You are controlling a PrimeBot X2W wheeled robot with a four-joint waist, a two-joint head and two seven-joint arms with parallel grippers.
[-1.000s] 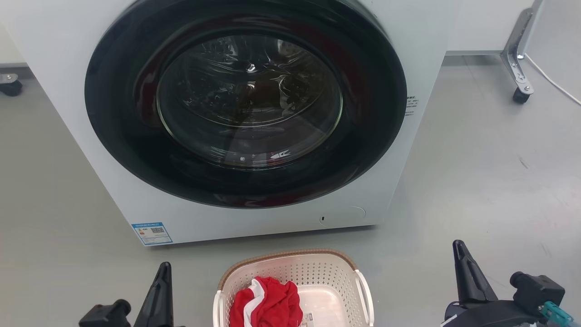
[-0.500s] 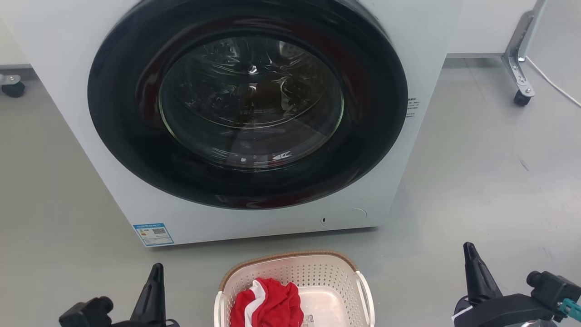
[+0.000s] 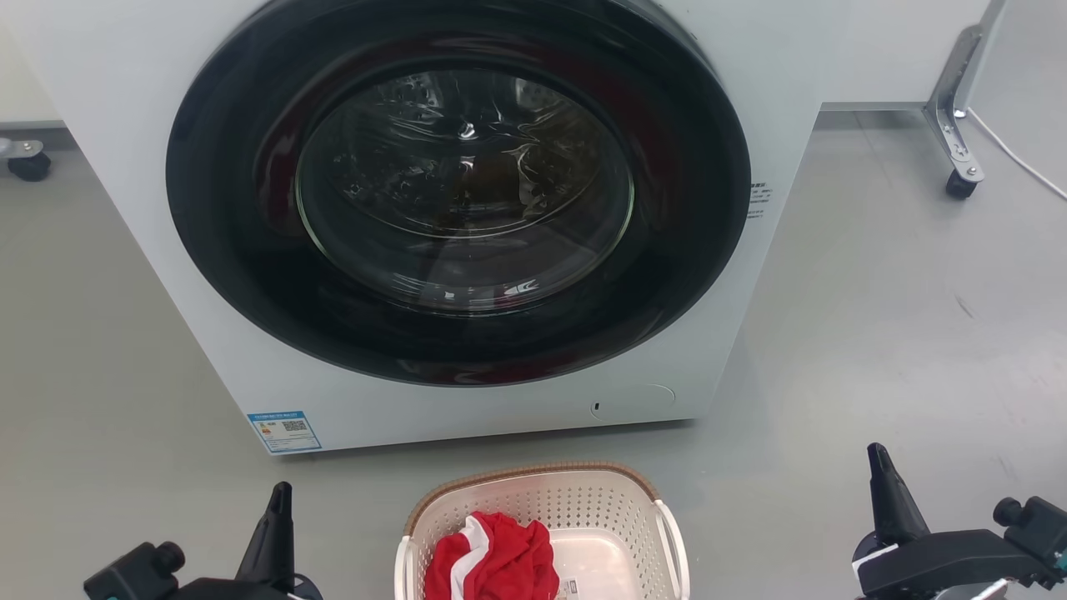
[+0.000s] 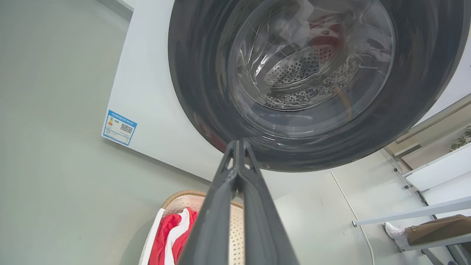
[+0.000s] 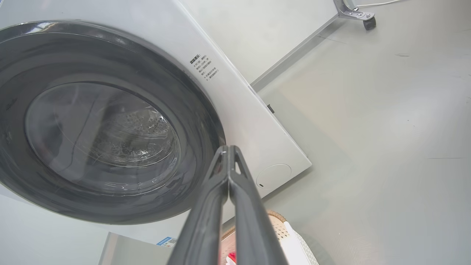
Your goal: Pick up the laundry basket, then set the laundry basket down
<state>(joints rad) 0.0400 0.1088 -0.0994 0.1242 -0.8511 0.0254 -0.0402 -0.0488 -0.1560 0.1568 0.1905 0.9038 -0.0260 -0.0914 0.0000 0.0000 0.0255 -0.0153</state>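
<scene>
Smooth grey floor (image 3: 875, 292), perforated plastic laundry basket (image 3: 583, 500)

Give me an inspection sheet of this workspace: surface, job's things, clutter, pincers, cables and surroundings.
Surface: grey floor, smooth, a few faint marks.
Job's things: laundry basket on the floor before the washing machine, ungripped.
Clutter: red and white cloth bunched inside the basket.
Pincers: left pincer and right pincer shut, holding nothing, flanking the basket, apart from it.
Cables: white cable on the floor, far right.
Surroundings: washing machine door closed; caster leg at right; person's shoe in the left wrist view.
</scene>
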